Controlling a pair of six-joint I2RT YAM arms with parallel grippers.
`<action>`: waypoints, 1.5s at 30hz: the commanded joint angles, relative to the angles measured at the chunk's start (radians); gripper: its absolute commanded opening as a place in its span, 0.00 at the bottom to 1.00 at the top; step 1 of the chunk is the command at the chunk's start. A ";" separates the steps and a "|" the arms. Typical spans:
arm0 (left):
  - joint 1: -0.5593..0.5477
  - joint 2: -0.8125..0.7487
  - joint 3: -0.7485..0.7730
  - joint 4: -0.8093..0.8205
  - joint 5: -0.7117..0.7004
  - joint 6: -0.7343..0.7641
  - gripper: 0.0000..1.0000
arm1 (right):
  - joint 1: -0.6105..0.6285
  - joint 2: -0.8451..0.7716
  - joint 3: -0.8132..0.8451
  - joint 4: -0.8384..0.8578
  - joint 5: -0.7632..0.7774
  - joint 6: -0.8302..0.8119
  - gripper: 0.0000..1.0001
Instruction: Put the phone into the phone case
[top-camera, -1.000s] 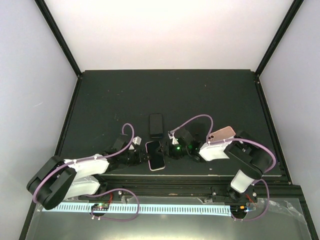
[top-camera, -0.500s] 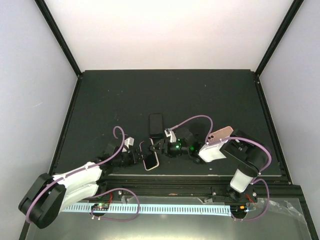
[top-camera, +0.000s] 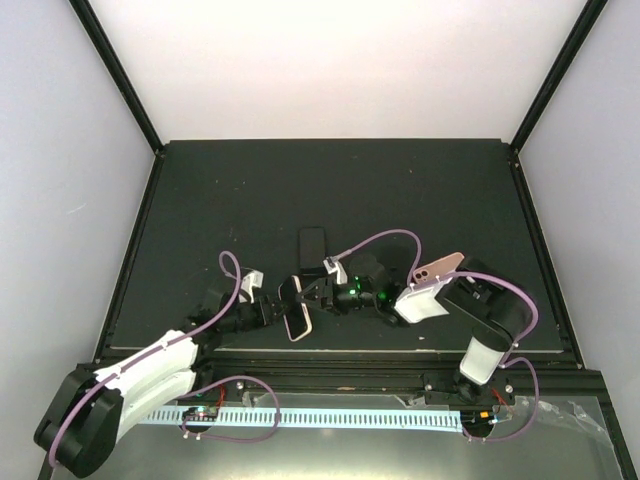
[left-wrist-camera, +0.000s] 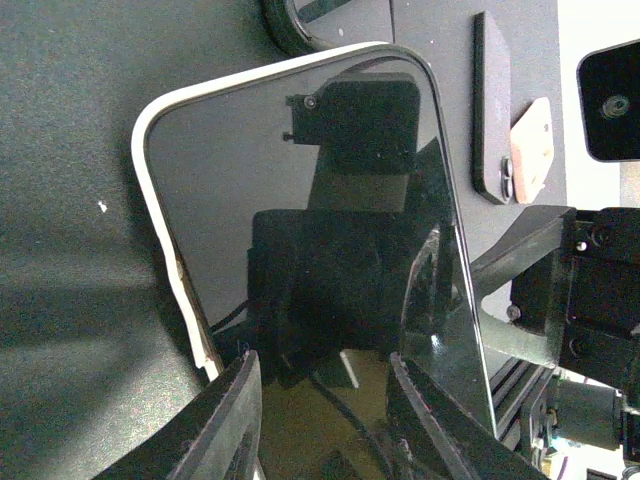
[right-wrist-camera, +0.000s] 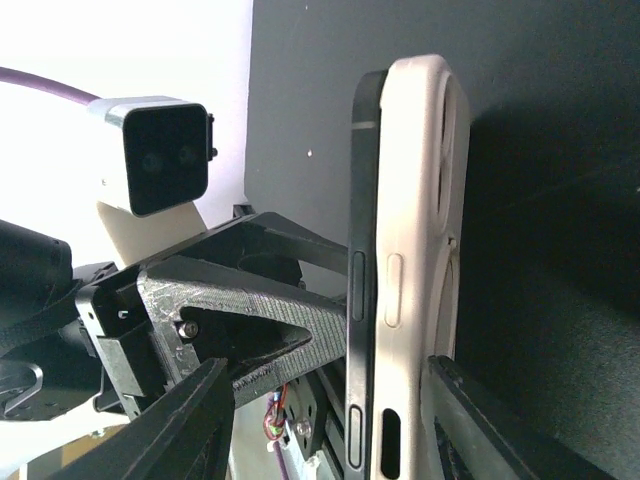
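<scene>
phone (left-wrist-camera: 300, 230) is tilted up, not lying flat, just on the near side of the black slab (top-camera: 312, 250), toward the arm bases. Can't tell if an edge touches the table.

cream case (right-wrist-camera: 415, 250) is on the phone's back. The right wrist view shows the phone's dark side frame sitting proud of the case lip. The left wrist view shows the rim gapping along one long side. My read: partly seated, not snapped in.

left gripper (left-wrist-camera: 322, 370): fingers apart, both in front of the phone's glass face, not clamped on it.
right gripper (right-wrist-camera: 330, 370): jaws apart astride phone and case. One pad is at the case back, with a clear gap on the glass side, so it isn't gripping.

Handling, judged:
- Phone is rigid. The glass front is slick and crack-prone, so no point loads on the screen.
- Case looks like a soft, flexible shell. The lip should stretch, but it can peel back off.
- Best hold is the phone by its side edges.
- Press through the case back at the corners, one corner at a time.
- Squeeze mid-span and it may skate out of the pads.

Further out: a pink phone-like item (top-camera: 440, 268) sits right of the slab, well apart from it. Everything is on the dark table (top-camera: 200, 200).
</scene>
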 joint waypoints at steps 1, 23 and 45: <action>0.014 -0.023 -0.004 -0.038 0.016 0.025 0.37 | 0.010 0.044 0.032 0.030 -0.054 0.010 0.52; 0.014 0.056 0.023 -0.021 0.008 0.041 0.37 | 0.009 0.036 0.094 -0.164 -0.045 -0.090 0.31; 0.014 0.110 0.057 -0.025 0.006 0.050 0.38 | 0.020 -0.026 0.116 -0.309 0.009 -0.187 0.22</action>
